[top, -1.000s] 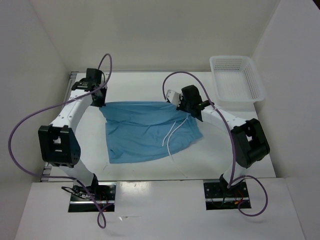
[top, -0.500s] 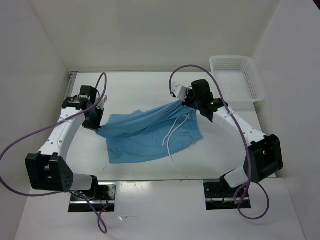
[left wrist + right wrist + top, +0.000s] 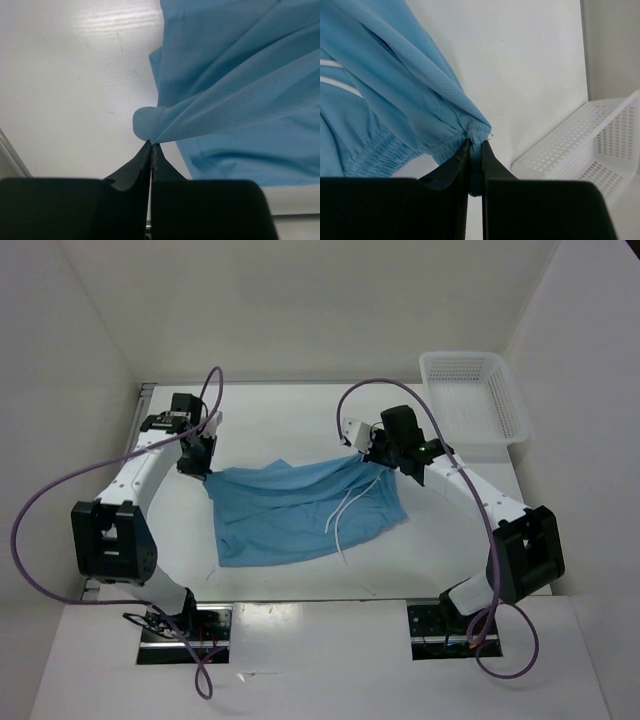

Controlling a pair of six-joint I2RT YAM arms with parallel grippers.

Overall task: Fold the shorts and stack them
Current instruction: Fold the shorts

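The light blue shorts lie spread on the white table, with the thin white drawstring trailing over their right half. My left gripper is shut on the far left corner of the cloth. In the left wrist view the gripper pinches a folded tip of the mesh fabric. My right gripper is shut on the far right corner. In the right wrist view the gripper clamps the gathered waistband. The far edge of the shorts hangs slightly raised between the two grippers.
A white mesh basket stands at the table's far right, and its wall shows close beside the right gripper. White walls enclose the table on the left, back and right. Purple cables loop off both arms.
Both grippers kept their hold. The left gripper swung nearer, then went partway back. The far edge of the shorts, lifted and bunched half a second ago, now hangs lower and flatter.
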